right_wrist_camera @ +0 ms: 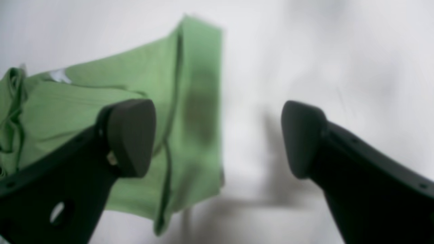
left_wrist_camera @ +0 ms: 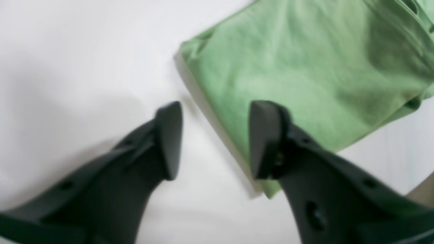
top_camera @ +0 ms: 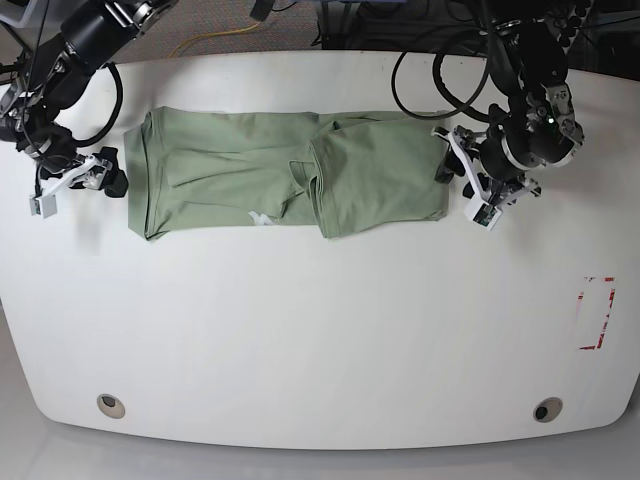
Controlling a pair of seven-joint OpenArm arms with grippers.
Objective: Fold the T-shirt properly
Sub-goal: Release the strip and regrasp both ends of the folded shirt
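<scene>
Right gripper at 9 o'clock, jaws spread wide, holding nothing, just off the shirt's edge. T-shirt lies flat in a long strip at 12 o'clock on the white surface. Left gripper at 3 o'clock, jaws parted, empty, beside the cloth.

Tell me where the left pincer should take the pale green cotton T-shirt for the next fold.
Probably the short end of the pale green cotton T-shirt nearest the left pincer, at its near corner. The shirt lies as a long flat band with that stacked edge facing the open jaws, so come in low from that end, one finger sliding under.
</scene>
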